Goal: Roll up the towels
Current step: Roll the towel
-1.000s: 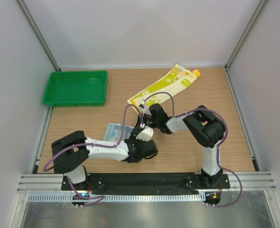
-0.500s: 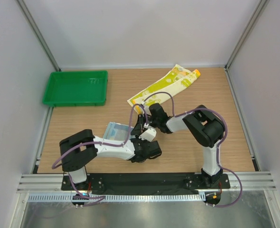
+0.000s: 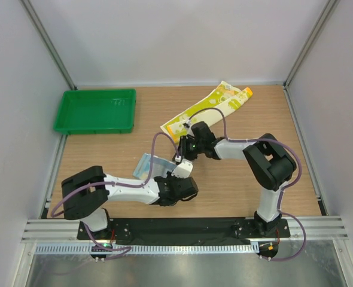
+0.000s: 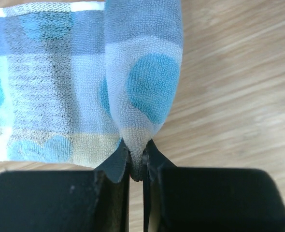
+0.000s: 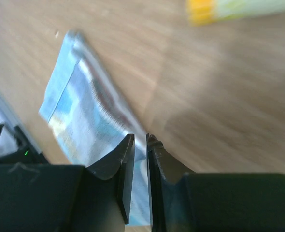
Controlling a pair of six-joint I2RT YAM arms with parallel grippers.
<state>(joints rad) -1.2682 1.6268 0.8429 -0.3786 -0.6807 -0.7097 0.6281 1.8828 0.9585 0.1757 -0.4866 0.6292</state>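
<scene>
Top external view: light blue and white patterned terry towel (image 3: 148,164) lies folded on the wooden table (image 3: 218,185), about 7 o'clock from centre, with both wrists bunched over its 3 o'clock end. Long yellow-green and white printed towel with the orange edge (image 3: 207,109) lies flat and unrolled at 1 o'clock. Green plastic tray (image 3: 93,110) sits at 10 o'clock.

Left wrist view: left gripper (image 4: 136,162) is pinched tight on a raised fold of the blue cloth, which stands up toward 12 o'clock from the tips.

Right wrist view: right gripper (image 5: 140,145) is parted by a narrow slit with nothing plainly caught in it. The blue cloth lies under the tips and off toward 10 o'clock.

Risks, my judgement:
- The left bite is thin, at the very crest of the fold, so a pull could slip it free and let the fold flop open.
- The right tips are close to the cloth, so snagged terry loops could drag it and skew the roll.
- The wrists are crowded together and could knock each other.
</scene>
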